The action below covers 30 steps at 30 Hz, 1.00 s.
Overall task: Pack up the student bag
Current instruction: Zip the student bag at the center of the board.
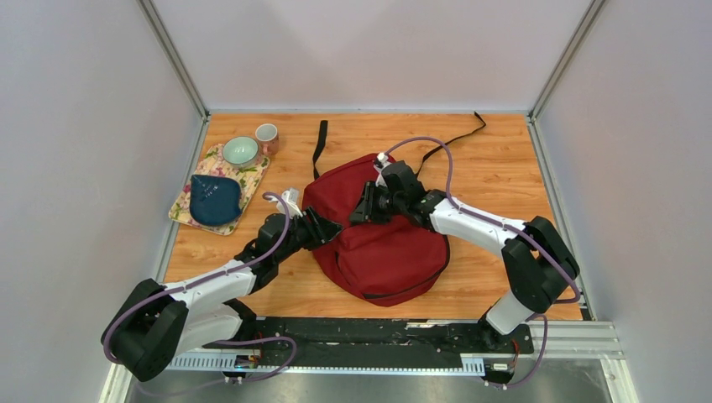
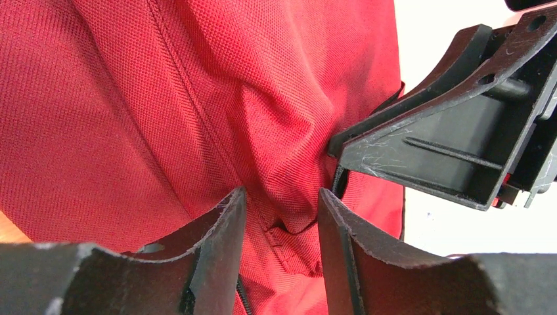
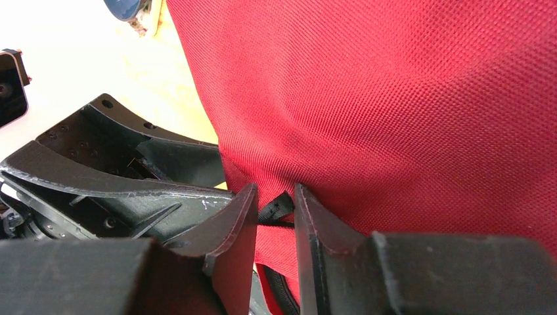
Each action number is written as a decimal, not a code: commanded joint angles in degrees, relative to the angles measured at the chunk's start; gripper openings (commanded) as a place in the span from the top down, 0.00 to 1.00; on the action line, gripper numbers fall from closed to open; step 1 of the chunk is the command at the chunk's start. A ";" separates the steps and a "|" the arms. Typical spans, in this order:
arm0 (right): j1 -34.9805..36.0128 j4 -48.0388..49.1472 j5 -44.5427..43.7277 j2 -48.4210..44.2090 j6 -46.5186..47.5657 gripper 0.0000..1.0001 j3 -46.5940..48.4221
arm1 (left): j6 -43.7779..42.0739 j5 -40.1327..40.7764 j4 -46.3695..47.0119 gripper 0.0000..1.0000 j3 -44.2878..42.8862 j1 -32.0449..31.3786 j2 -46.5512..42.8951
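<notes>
The student bag point(image 1: 386, 252) lies on the table point(image 1: 504, 168) between my arms. My left gripper point(image 2: 281, 209) pinches a fold of its red fabric; my right gripper point(image 3: 276, 202), jaws nearly together, grips a black tab on it.

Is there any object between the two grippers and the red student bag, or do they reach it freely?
Nothing visible stands between them. The left gripper pinches a fold of the student bag, and the right gripper pinches a black tab on it. The two grippers sit close together.
</notes>
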<state>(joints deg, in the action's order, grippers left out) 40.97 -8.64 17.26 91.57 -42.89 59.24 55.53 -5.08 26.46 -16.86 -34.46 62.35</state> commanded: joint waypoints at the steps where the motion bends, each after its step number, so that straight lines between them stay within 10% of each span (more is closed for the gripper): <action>1: 0.51 2.67 0.32 -0.69 -0.52 0.71 1.23 | 0.90 -0.54 2.99 0.48 0.43 0.36 -0.82; 14: 0.60 2.76 -0.55 -0.25 -0.61 1.00 1.23 | 1.43 -0.89 3.42 0.48 0.43 0.62 -0.74; 30: 1.30 3.55 -1.70 -4.47 -1.31 1.00 -1.58 | 3.80 -1.51 9.04 0.63 0.52 0.80 2.60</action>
<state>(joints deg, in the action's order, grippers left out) 41.34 -7.57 16.10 89.49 -43.72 58.33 58.30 -5.56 29.45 -16.45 -34.00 63.59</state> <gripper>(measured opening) 0.008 0.418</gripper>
